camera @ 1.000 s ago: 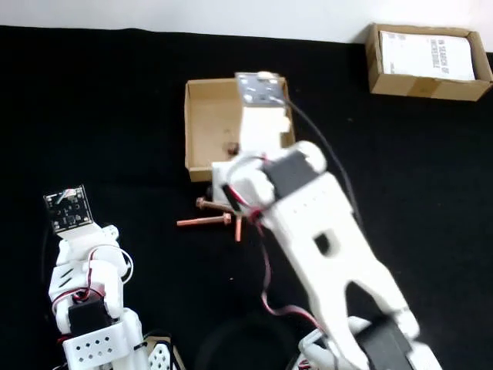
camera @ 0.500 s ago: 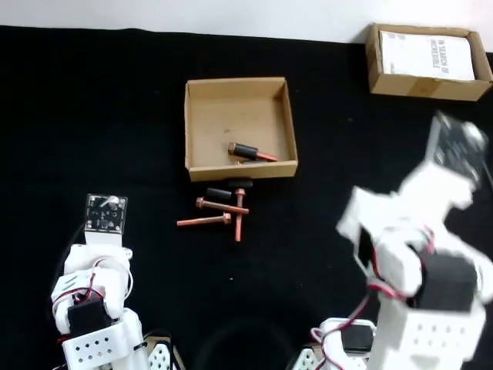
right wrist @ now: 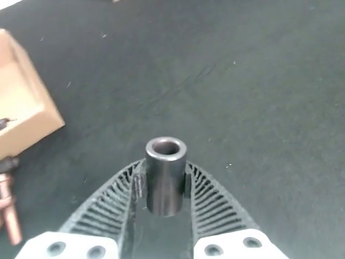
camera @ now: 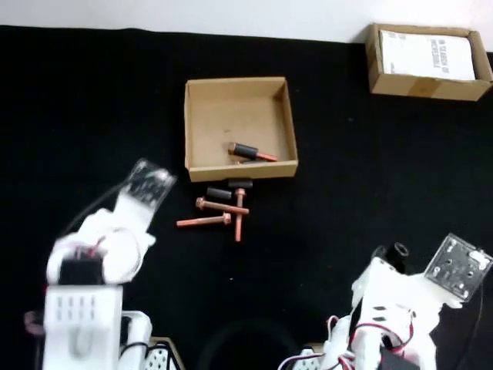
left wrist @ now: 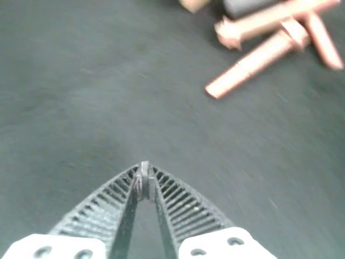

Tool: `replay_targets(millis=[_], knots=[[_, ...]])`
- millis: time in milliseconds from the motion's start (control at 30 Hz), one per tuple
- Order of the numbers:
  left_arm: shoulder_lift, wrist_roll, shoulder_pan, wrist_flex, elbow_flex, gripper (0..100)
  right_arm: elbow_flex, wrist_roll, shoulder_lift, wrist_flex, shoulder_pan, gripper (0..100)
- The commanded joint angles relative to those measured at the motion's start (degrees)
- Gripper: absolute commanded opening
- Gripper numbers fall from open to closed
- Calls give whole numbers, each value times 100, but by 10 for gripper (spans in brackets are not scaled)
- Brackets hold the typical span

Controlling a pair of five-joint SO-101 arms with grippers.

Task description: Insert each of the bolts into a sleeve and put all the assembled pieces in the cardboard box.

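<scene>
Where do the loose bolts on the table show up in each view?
High view: loose bolts on the table, just in front of the cardboard box.
Left wrist view: loose bolts ahead of the shut left hand, off to one side.
Right wrist view: one bolt at the frame edge, beside the right hand gripping a sleeve.
Shared landmark: the cardboard box corner; in the left wrist view, likely the tan sliver.
</scene>
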Motion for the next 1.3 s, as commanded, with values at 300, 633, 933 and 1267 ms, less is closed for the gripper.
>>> replay_targets(millis=[300,633,933,1267], knots=[[5455,-615,1815,2048,-4242,11,127,62,-136,-154,338,7],[7064,-1345,2070,2576,-5815,178,409,976,-136,-1640,1270,7],[8541,-1442,2044,2567,-7143,178,1666,985,-145,-2905,1991,7],[9824,-1204,2079,2567,-8585,178,2088,985,-145,-3556,1991,7]])
